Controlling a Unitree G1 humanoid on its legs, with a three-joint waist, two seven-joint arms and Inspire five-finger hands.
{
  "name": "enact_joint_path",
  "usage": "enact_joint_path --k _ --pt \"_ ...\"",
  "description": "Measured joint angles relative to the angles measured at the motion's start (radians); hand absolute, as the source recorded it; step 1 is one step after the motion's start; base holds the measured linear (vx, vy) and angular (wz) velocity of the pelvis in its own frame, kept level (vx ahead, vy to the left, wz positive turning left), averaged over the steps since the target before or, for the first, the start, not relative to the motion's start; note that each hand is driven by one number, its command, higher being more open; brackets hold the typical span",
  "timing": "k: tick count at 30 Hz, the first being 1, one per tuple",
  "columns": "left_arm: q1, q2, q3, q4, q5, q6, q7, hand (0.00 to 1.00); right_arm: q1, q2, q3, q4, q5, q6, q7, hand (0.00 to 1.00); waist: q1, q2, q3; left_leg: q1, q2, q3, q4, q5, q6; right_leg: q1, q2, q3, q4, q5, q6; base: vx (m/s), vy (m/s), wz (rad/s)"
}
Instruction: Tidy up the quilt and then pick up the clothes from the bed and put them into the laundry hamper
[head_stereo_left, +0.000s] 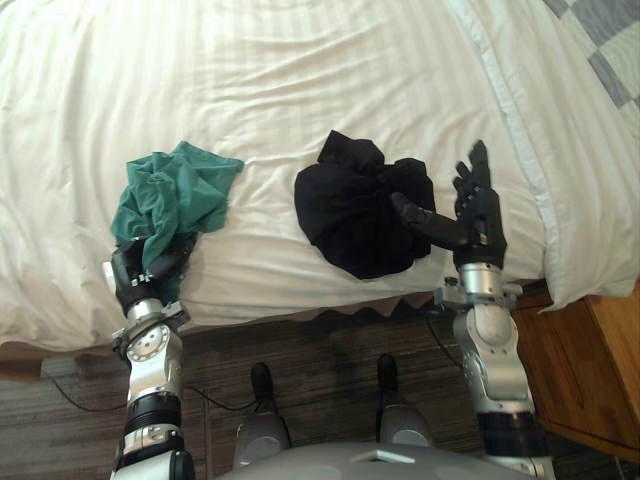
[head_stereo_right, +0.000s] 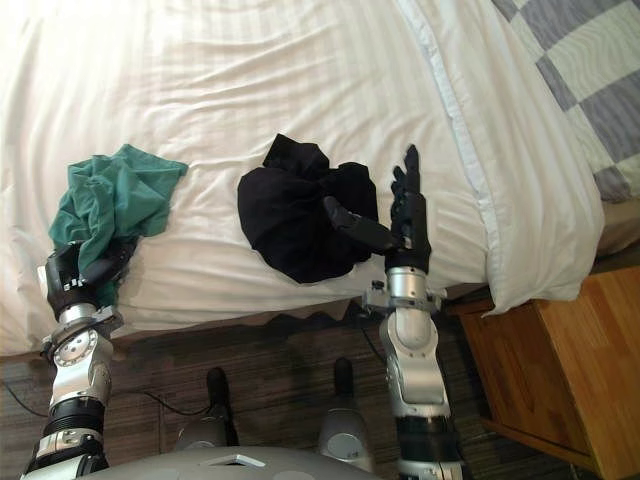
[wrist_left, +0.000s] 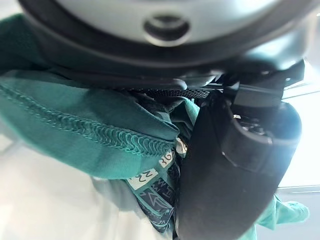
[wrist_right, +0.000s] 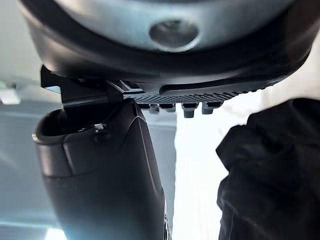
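Observation:
A crumpled green garment (head_stereo_left: 175, 195) lies near the bed's front edge on the white quilt (head_stereo_left: 300, 80). Its lower folds hang over my left hand (head_stereo_left: 138, 272), which is shut on it. The left wrist view shows the green garment (wrist_left: 75, 130) bunched between palm and thumb (wrist_left: 235, 170). A black garment (head_stereo_left: 350, 210) sits in a heap at the middle of the quilt. Just to its right my right hand (head_stereo_left: 478, 215) stands open, fingers straight up and thumb reaching over the black cloth. In the right wrist view the black garment (wrist_right: 270, 175) lies beside the thumb (wrist_right: 110, 175).
The quilt's right edge hangs over the bed side above a wooden nightstand (head_stereo_left: 590, 360). A grey-and-white checked cover (head_stereo_left: 610, 40) shows at the far right corner. Dark wood floor (head_stereo_left: 320, 345) runs along the bed's front edge.

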Motion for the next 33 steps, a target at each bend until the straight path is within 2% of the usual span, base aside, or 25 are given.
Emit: enact_joint_path --k 5,7,12,13,15,19,24,27,30,31,32,33 --pt "0.025 0.0 -0.026 -0.063 -0.035 0.0 -0.017 0.0 -0.113 -0.026 0.066 0.138 -0.071 0.022 0.018 1.0 0.005 -0.014 0.011 -0.008 -0.009 -0.019 0.0 0.005 0.006 0.004 -0.009 -0.014 0.001 0.0 0.0 -0.01 -0.003 0.1" --pt "0.044 0.0 -0.034 -0.101 -0.043 -0.001 -0.023 0.0 -0.16 -0.039 0.087 0.192 -0.148 0.036 0.017 1.0 0.005 -0.016 0.026 -0.008 -0.011 -0.025 0.0 0.007 0.008 0.006 -0.011 -0.017 0.002 0.001 0.001 -0.03 -0.008 0.07" --pt "0.044 -0.009 -0.073 -0.17 -0.106 -0.012 -0.046 0.0 -0.346 -0.169 0.13 0.424 -0.391 0.06 0.006 1.0 0.022 0.003 0.076 -0.042 -0.014 -0.054 -0.001 0.026 0.013 -0.006 -0.014 -0.042 0.007 0.003 0.004 -0.06 -0.011 0.17" --pt "0.044 -0.012 -0.077 -0.175 -0.111 -0.015 -0.048 0.0 -0.365 -0.178 0.13 0.46 -0.404 0.06 0.003 0.0 0.024 0.006 0.081 -0.046 -0.015 -0.059 -0.001 0.027 0.013 -0.007 -0.014 -0.046 0.007 0.003 0.005 -0.04 -0.013 0.13" --pt "0.045 -0.014 -0.085 -0.195 -0.149 -0.021 -0.058 0.0 -0.424 -0.177 0.119 0.584 -0.455 0.055 -0.024 0.0 0.026 0.012 0.102 -0.047 -0.017 -0.071 -0.001 0.031 0.014 -0.001 -0.016 -0.057 0.009 0.003 0.005 -0.02 -0.009 0.12" --pt "0.045 -0.017 -0.099 -0.21 -0.18 -0.016 -0.057 0.0 -0.491 -0.166 0.106 0.697 -0.554 0.049 -0.048 0.0 0.024 0.014 0.106 -0.045 -0.025 -0.077 -0.001 0.035 0.018 -0.001 -0.024 -0.061 0.021 0.003 0.005 -0.02 0.004 0.06" --pt "0.08 -0.042 -0.13 -0.235 -0.186 -0.011 -0.058 0.0 -0.502 -0.15 0.079 0.738 -0.603 0.056 -0.055 0.0 0.026 0.012 0.105 -0.035 -0.025 -0.091 -0.003 0.039 0.019 0.017 -0.024 -0.072 0.025 -0.002 0.006 -0.04 -0.002 0.07" --pt "0.122 -0.045 -0.153 -0.262 -0.179 0.011 -0.071 0.0 -0.471 -0.144 0.112 0.733 -0.648 0.076 -0.053 0.0 0.036 0.0 0.098 -0.007 -0.024 -0.088 -0.004 0.032 0.02 0.042 -0.023 -0.072 0.024 -0.012 0.004 0.0 -0.003 -0.01" --pt "0.162 -0.054 -0.185 -0.284 -0.177 0.029 -0.082 0.0 -0.266 -0.17 0.152 0.58 -0.645 0.075 -0.026 0.0 0.045 -0.039 0.065 0.006 -0.026 -0.121 -0.002 0.02 0.016 0.082 -0.025 -0.111 0.028 -0.036 0.005 0.07 -0.016 0.32" --pt "0.18 -0.054 -0.206 -0.285 -0.162 0.031 -0.081 0.0 -0.153 -0.168 0.147 0.506 -0.564 0.07 0.001 0.0 0.043 -0.056 0.054 0.015 -0.029 -0.155 0.0 0.015 0.013 0.101 -0.028 -0.136 0.064 -0.073 0.004 0.13 -0.025 0.7" --pt "0.186 -0.053 -0.218 -0.285 -0.147 0.03 -0.081 0.0 -0.092 -0.16 0.137 0.471 -0.533 0.067 0.015 0.0 0.04 -0.064 0.049 0.019 -0.031 -0.177 0.0 0.012 0.013 0.103 -0.03 -0.142 0.104 -0.099 0.001 0.18 -0.042 1.18" --pt "0.203 -0.048 -0.258 -0.281 -0.129 0.029 -0.081 0.0 0.048 -0.125 0.097 0.405 -0.422 0.05 0.053 0.0 0.017 -0.07 0.042 0.027 -0.036 -0.245 0.001 0.01 0.013 0.099 -0.027 -0.06 0.223 -0.158 -0.032 0.15 -0.043 1.31"
